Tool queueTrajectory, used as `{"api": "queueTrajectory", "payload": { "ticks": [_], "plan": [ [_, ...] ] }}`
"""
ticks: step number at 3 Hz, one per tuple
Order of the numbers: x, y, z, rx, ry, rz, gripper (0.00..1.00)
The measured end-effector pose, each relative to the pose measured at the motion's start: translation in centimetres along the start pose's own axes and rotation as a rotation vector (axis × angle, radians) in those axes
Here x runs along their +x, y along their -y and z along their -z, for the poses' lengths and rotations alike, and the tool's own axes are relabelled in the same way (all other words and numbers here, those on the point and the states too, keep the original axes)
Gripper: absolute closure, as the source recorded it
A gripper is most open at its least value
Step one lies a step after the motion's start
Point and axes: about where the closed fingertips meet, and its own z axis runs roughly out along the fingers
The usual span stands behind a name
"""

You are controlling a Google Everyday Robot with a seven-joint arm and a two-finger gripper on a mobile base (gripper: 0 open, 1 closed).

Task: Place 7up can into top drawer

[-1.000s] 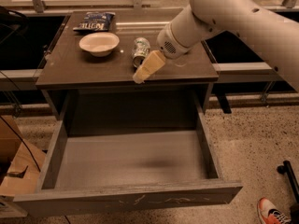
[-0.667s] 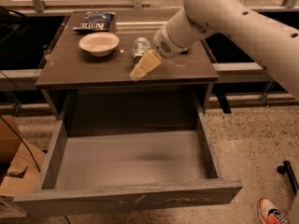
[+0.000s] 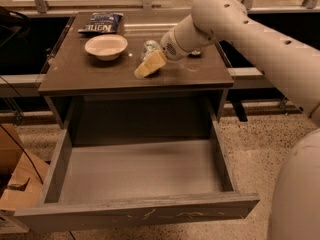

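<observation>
The 7up can [image 3: 149, 47], silver and green, is on the dark table top [image 3: 85, 74], right of the white bowl; only its upper part shows. My gripper [image 3: 148, 65], beige, sits just in front of the can and low over the table, covering the can's near side. The arm reaches in from the upper right. The top drawer [image 3: 140, 171] is pulled wide open below the table. Its flat grey bottom is bare and its scratched front panel [image 3: 150, 213] faces me.
A white bowl [image 3: 106, 46] stands left of the can. A blue chip bag [image 3: 100, 23] lies at the table's back. A cardboard box [image 3: 15, 184] and a black cable are on the floor at left. Speckled floor lies to the right.
The arm has swung a little to the left, bringing the gripper closer in front of the can. The can, the bowl and the drawer have stayed in place.
</observation>
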Motion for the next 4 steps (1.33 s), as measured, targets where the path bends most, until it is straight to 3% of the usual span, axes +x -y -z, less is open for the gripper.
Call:
{"api": "queueTrajectory", "payload": {
  "ticks": [2, 4],
  "plan": [
    [0.2, -0.1, -1.1, 0.021, -0.024, -0.023, 0.0],
    [-1.4, 0.6, -4.6, 0.033, 0.035, -0.05, 0.0]
  ]
}}
